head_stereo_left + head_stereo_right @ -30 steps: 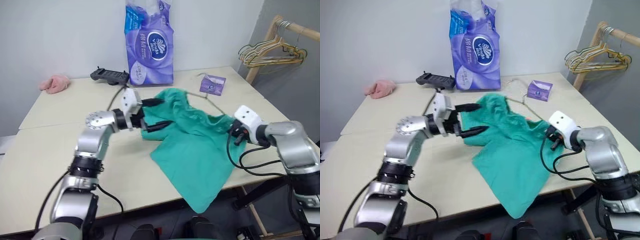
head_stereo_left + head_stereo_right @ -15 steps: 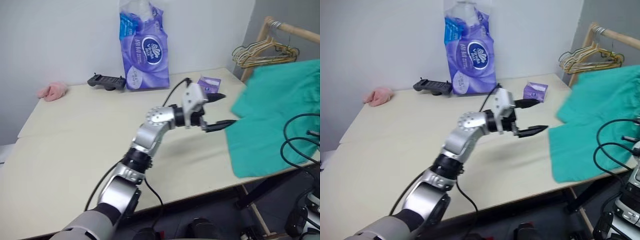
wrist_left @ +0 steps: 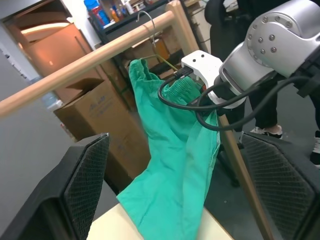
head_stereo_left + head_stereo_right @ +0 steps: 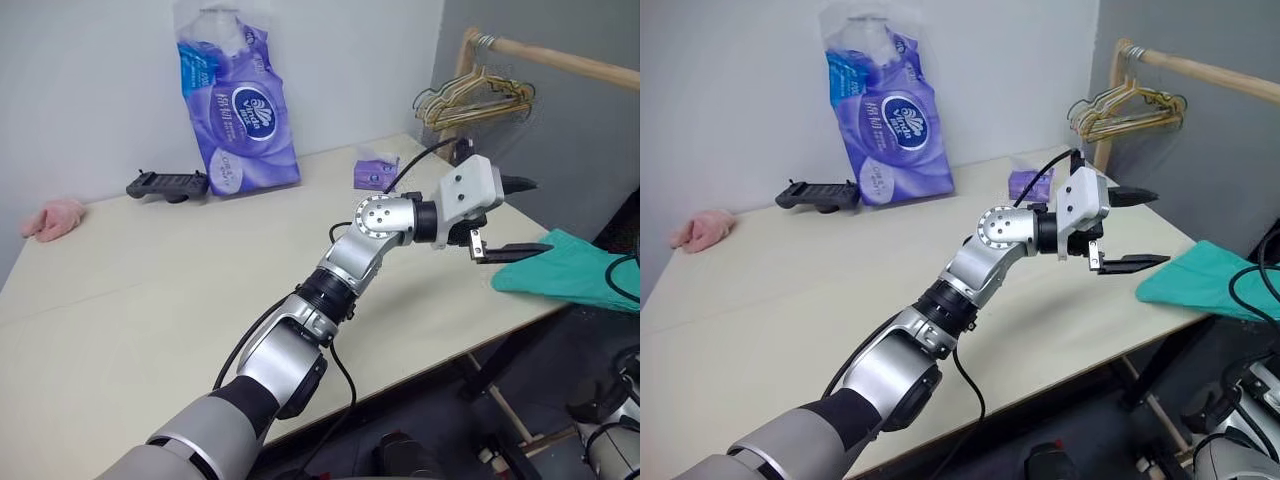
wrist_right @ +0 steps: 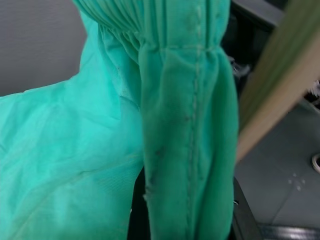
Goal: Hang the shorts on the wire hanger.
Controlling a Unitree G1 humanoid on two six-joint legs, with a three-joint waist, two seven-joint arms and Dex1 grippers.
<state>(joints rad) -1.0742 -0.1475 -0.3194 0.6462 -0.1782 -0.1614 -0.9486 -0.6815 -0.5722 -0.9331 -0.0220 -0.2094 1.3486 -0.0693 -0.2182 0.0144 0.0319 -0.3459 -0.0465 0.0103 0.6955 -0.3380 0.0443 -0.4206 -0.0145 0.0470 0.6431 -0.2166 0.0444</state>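
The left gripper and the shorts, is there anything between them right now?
No. In the left eye view the open left gripper faces the shorts across a bare gap; its lower finger tip almost reaches the cloth's edge.

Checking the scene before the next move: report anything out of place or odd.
The shorts hang bunched by the waistband from the right gripper off the table edge, trailing onto its corner. Nothing spilled or damaged.

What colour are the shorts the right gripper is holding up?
Teal green, plain with no pattern. The shorts show best in the left wrist view.
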